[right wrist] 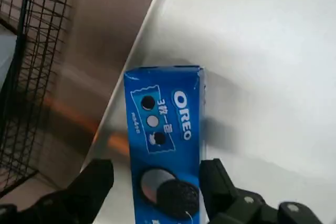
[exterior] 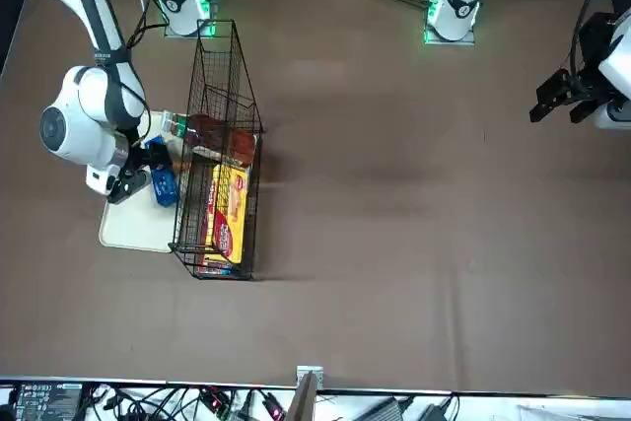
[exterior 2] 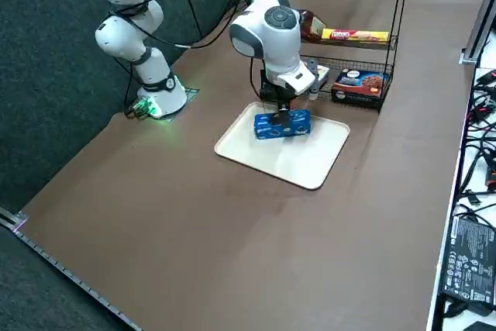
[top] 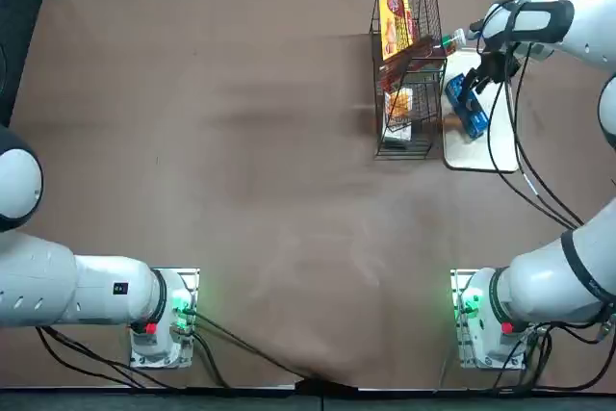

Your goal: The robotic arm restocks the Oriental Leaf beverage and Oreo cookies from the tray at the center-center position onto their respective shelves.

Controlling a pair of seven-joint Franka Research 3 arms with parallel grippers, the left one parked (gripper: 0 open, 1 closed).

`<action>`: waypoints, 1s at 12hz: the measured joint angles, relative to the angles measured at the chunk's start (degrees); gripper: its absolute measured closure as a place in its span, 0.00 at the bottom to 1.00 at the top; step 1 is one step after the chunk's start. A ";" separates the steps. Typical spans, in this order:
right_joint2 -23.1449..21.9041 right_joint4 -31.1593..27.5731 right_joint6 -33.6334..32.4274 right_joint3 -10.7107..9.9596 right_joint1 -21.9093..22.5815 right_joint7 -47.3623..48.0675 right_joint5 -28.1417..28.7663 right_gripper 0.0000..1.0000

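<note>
In the top view, going left to right, the black wire rack (top: 407, 137) stands in the upper right part of the frame on the brown bench (top: 241, 170). The shelves (exterior 2: 349, 41) hold a yellow-and-red snack pack (top: 396, 21), its long axis running up and down in the top view, and the right side view shows a red-and-blue box (exterior 2: 359, 83) on a lower tier; the small print on both is too fine to read. A tea bottle (top: 449, 43) juts from the rack's right side in the top view, white cap pointing right and slightly up, its green-marked label unreadable. Just right of the rack lies the white tray (top: 472, 154), and on it, near its left edge, are the Oreo cookies (top: 466, 106), a blue packet whose long axis slants steeply from upper left to lower right. In the right side view the same packet lies nearly level across the frame, its left end a touch lower. The right wrist view gives the writing: "OREO" in white, running along the packet's length, a "3" with Chinese characters beside it, and a panel with round cookie pictures. The larger cookie mark is on the portion between the fingers of the right hand (right wrist: 156, 182). The hand is spread wide, astride the packet, with a visible gap on one side. The robotic arm (top: 539, 21) reaches in from the right edge, black cables trailing from its wrist.
</note>
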 joint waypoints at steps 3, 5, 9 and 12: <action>0.14 -0.02 0.73 0.05 0.87 1.94 0.00 0.00; 0.66 -0.22 2.36 0.06 1.42 2.40 0.00 0.00; 1.40 -0.36 3.67 -0.03 1.55 2.78 0.00 0.00; 1.32 -0.35 3.78 -0.15 1.55 2.87 0.00 0.00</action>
